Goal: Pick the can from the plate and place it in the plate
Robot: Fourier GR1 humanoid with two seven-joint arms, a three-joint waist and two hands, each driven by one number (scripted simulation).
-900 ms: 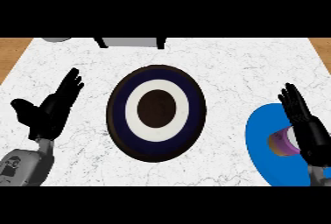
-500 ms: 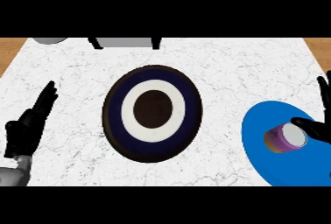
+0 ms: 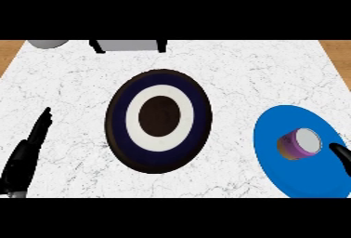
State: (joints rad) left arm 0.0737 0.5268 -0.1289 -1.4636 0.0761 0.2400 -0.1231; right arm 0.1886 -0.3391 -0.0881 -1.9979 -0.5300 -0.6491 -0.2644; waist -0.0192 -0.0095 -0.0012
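Just beside the right hand [image 3: 341, 154], on its inner side, the can [image 3: 299, 143] sits on a glossy blue plate [image 3: 274, 162]. It is a short cylinder with a purple band, a tan side and a pale flat end tilted toward the hand. Only a black tip of that hand shows at the edge, close to the can. There is no contact, and the hand is released and pulling away.

The left hand [image 3: 22, 160] is low at the far side, seen edge-on with its fingers straight and released, holding nothing. Between the two hands, nearer the left, lies a round dark plate [image 3: 123, 139] with navy, white and brown rings.

The counter [image 3: 260, 74] is white marble with fine grey veins. Beyond the left hand, at the far edge, are a grey rounded thing [image 3: 47, 43] and a grey box [image 3: 129, 45] on black legs.
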